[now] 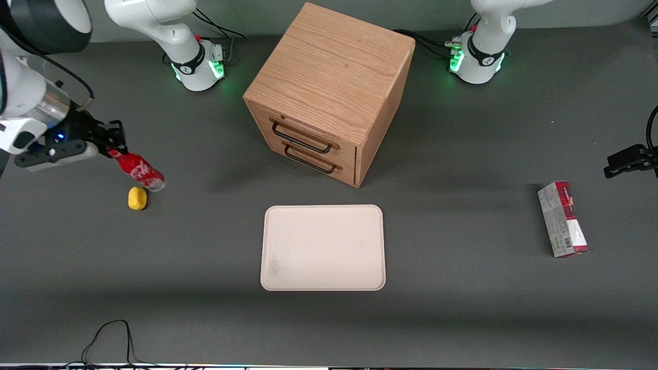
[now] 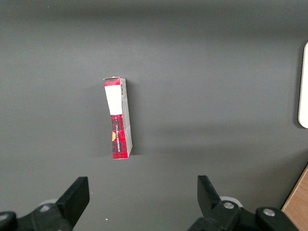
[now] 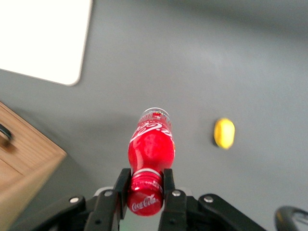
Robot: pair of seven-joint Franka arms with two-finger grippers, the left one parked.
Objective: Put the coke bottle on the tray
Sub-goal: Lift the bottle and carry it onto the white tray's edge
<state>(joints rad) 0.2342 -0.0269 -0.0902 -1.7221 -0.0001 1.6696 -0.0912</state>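
The end effector (image 1: 112, 145) pinches the coke bottle (image 1: 139, 171) by its neck, just under the red cap. The bottle hangs tilted, its bottom end down, well above the counter (image 1: 462, 308) beside a small yellow lemon (image 1: 137, 198). In the front view, the tray (image 1: 323, 247) lies well apart toward four o'clock. The bottle's long line points roughly that way.

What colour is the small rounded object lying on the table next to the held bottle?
Yellow; the front view shows it best, just nearer the camera than the coke bottle.
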